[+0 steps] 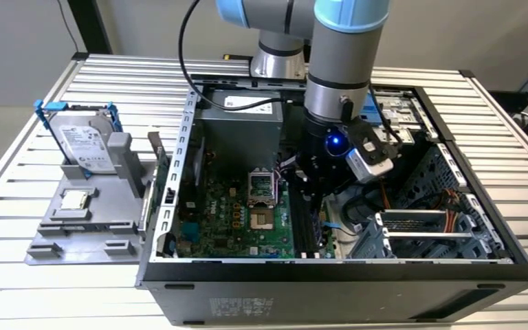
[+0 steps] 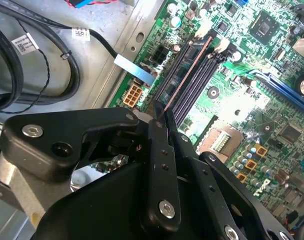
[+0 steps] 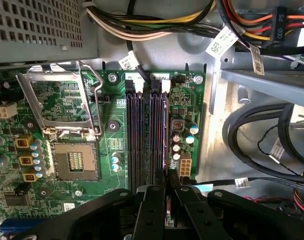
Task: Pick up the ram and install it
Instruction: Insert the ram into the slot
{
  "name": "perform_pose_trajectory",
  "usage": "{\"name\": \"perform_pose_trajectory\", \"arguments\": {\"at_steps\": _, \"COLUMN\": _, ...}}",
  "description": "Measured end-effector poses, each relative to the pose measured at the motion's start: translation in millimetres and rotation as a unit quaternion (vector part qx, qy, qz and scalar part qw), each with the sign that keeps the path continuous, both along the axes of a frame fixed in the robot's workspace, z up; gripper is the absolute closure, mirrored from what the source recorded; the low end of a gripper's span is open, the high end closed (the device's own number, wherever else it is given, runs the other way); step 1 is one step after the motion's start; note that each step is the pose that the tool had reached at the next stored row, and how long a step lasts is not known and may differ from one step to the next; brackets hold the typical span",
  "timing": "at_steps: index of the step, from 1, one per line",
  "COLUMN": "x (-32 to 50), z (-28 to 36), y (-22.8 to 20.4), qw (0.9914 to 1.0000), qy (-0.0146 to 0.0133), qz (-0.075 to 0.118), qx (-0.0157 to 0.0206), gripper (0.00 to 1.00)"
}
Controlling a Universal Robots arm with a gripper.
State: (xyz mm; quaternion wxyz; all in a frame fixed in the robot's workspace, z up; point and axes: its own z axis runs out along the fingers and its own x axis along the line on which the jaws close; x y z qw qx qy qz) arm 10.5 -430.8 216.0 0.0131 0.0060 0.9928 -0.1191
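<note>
My gripper [image 1: 312, 189] reaches down into the open computer case [image 1: 337, 275], over the motherboard's [image 1: 232, 220] memory slots [image 3: 136, 135]. Its black fingers [image 2: 157, 150] are shut on the ram [image 2: 187, 75], which appears edge-on as a thin reddish line running along the outermost slot, the one nearest the board's edge. In the first wrist view a greenish bit of the ram [image 3: 168, 214] sits between the fingers, and the gripper [image 3: 168, 182] is at the near end of the slots. I cannot tell whether the stick is seated in the slot or just above it.
An empty processor socket [image 3: 74, 160] with its metal frame raised lies beside the slots. Black cables [image 3: 262, 145] and coloured power wires [image 3: 242, 22] crowd the case on the other side. Outside the case, at the exterior view's left, a grey stand [image 1: 90, 227] holds a hard drive [image 1: 80, 141] and a square chip [image 1: 74, 199].
</note>
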Motion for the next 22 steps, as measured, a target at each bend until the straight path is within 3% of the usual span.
{"name": "perform_pose_trajectory", "arguments": {"at_steps": 8, "x": -1.7, "z": -3.3, "y": 0.0, "qw": 0.99999, "qy": -0.0001, "qz": -0.003, "qx": 0.0002, "gripper": 1.00}}
{"name": "perform_pose_trajectory", "arguments": {"at_steps": 14, "x": -1.8, "z": -10.6, "y": -0.3, "qw": 0.99999, "qy": 0.0000, "qz": -0.003, "qx": -0.0004, "gripper": 1.00}}
{"name": "perform_pose_trajectory", "arguments": {"at_steps": 21, "x": -1.8, "z": -11.1, "y": -0.1, "qw": 0.99999, "qy": 0.0000, "qz": -0.004, "qx": 0.0005, "gripper": 1.00}}
{"name": "perform_pose_trajectory", "arguments": {"at_steps": 22, "x": -1.7, "z": -12.1, "y": 0.4, "qw": 0.99999, "qy": -0.0004, "qz": -0.004, "qx": 0.0020, "gripper": 0.00}}
